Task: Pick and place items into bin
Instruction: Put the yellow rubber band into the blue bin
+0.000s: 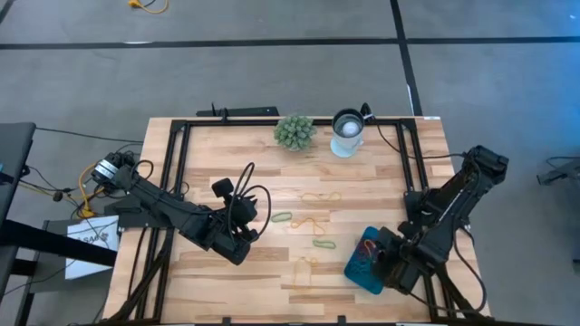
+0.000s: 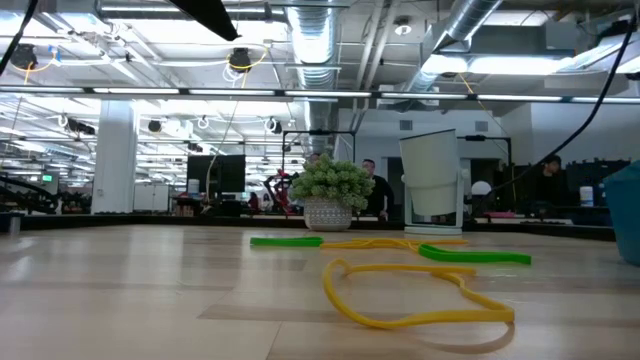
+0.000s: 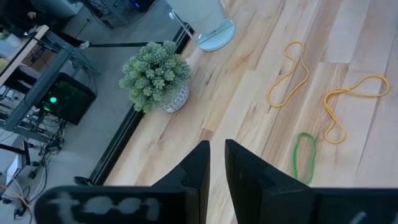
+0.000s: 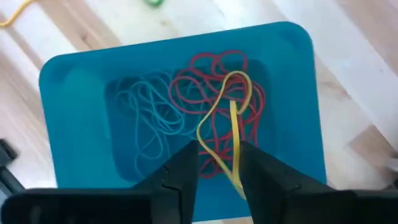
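Wooden table, bin near its front right edge, loose bands mid-table.
Right gripper hovers over the teal bin, fingers slightly apart around a yellow band drooping onto red bands. Left gripper, nearly closed and empty, hangs above bare wood.

Low view: teal bin cut off by the right edge. High view: right hand covers part of the bin; bands inside too small to distinguish. Distant people blurred.
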### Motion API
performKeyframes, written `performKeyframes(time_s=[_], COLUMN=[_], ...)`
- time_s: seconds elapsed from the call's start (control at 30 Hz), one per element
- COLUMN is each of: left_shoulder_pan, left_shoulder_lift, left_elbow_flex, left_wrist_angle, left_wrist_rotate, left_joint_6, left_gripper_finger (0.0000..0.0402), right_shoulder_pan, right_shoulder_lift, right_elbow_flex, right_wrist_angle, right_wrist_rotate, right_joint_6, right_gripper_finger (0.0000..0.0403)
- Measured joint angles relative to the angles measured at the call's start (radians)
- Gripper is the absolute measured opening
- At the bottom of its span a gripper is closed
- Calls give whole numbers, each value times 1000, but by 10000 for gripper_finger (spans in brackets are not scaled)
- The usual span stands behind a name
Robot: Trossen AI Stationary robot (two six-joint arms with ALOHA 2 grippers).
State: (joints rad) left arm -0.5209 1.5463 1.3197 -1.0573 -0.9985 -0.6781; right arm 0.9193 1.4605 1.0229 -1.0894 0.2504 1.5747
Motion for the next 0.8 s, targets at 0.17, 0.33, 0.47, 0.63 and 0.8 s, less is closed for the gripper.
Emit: performKeyframes(time_s=[0.17, 0.33, 0.47, 0.63, 0.8], left_shoulder_pan=[0, 0, 0, 0, 0], left_shoulder_lift=[0, 0, 0, 0, 1], left_elbow_flex=[0, 0, 0, 0, 0], left_wrist_angle=[0, 0, 0, 1, 0], left_wrist_rotate=[1, 47, 51, 51, 51], left_joint_6=[1, 2, 1, -9, 2], left_gripper_finger=[41, 41, 41, 41, 41], right_shoulder_pan=[-30, -77, -136, -202, -221], right_shoulder_lift=[0, 0, 0, 45, 93], right_elbow_flex=[0, 0, 0, 1, 0], right_wrist_angle=[0, -25, -16, 116, 17], right_wrist_rotate=[-25, -158, -214, -203, -276], right_joint_6=[-9, -56, -89, -113, -258], right_gripper_finger=[125, 139, 142, 135, 129])
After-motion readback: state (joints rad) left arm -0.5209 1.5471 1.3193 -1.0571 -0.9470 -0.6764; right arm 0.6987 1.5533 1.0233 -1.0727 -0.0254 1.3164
